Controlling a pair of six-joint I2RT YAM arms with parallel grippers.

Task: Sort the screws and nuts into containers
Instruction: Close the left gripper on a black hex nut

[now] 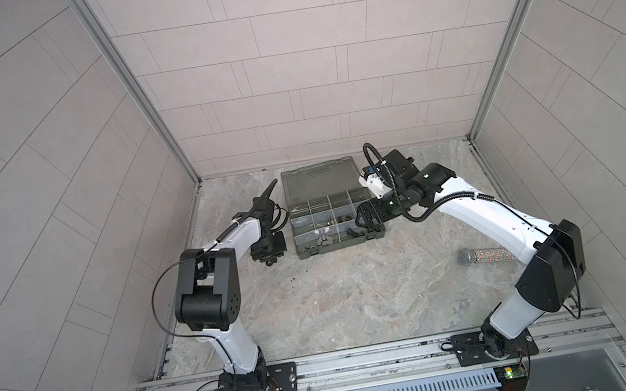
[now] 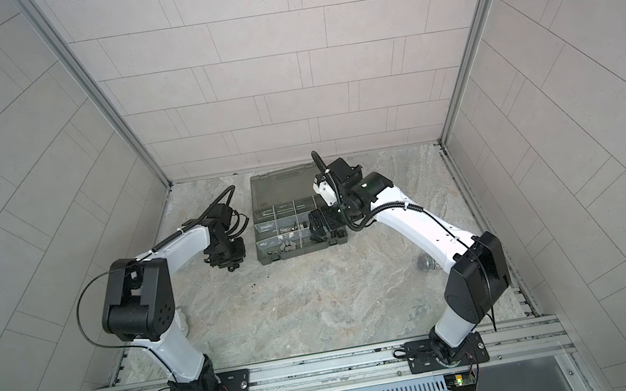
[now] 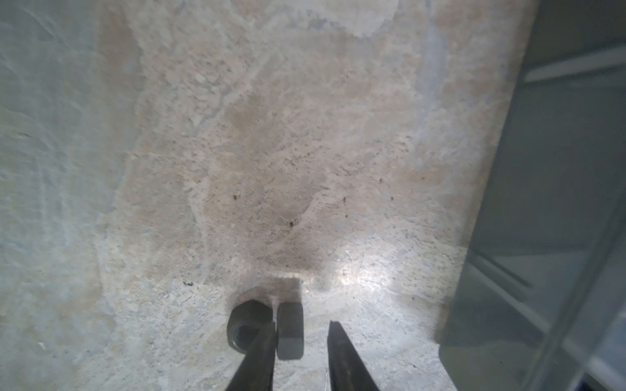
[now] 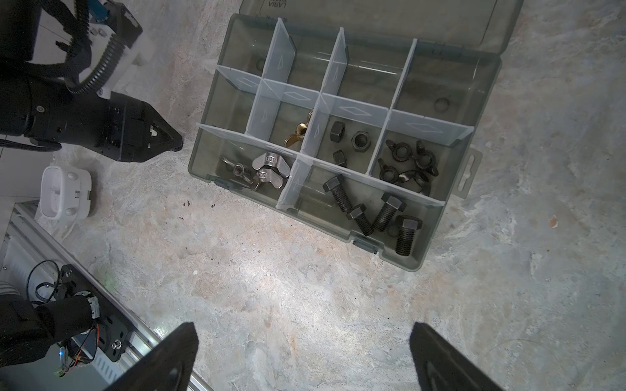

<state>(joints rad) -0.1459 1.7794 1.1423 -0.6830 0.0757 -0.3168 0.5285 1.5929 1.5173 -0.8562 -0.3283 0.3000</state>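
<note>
On the table lie two black hex nuts. One nut (image 3: 249,325) lies flat with its hole showing. The other nut (image 3: 289,330) stands on edge between the fingers of my left gripper (image 3: 302,324), against one finger with a gap to the other. That gripper (image 1: 268,260) (image 2: 231,265) is narrowly open, left of the grey case (image 1: 335,243) (image 2: 295,254) (image 4: 431,238). The case's containers hold screws (image 4: 372,213), black hex nuts (image 4: 360,140), black wing nuts (image 4: 406,162) and silvery wing nuts (image 4: 267,169). My right gripper (image 1: 365,220) (image 2: 318,225) (image 4: 303,333) hangs wide open and empty over the case's right end.
The case lid (image 1: 317,181) lies open towards the back wall. A brass wing nut (image 4: 298,133) sits in a middle compartment. A glittery microphone (image 1: 484,255) (image 2: 428,262) lies at the right, by the right arm. A small white device (image 4: 66,193) rests near the left arm's base.
</note>
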